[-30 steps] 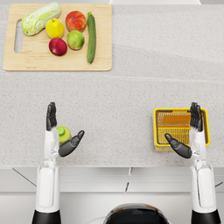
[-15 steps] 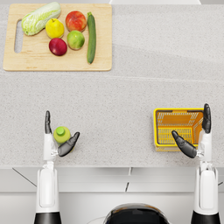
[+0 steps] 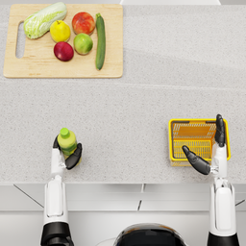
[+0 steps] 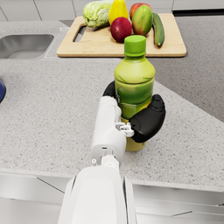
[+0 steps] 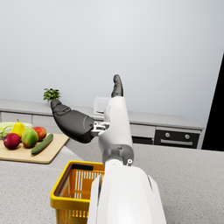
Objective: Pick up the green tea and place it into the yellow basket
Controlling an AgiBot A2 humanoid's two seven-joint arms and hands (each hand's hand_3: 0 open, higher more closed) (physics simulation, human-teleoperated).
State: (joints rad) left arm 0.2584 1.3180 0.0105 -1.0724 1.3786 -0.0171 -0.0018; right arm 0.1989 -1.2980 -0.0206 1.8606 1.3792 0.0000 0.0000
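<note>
Green tea (image 4: 134, 83) leans away from us near the counter's front edge, gripped around its body by our left hand (image 4: 139, 117), while the yellow basket (image 3: 177, 144) sits well apart toward our right hand (image 3: 207, 153), spread and empty above it.

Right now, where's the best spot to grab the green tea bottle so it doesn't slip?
Around its middle, from the side. The green tea bottle leans away from us, and its body is round and straight below the narrow cap, so fingers can probably wrap it best there. The left hand already holds it that way, low on the body.
</note>
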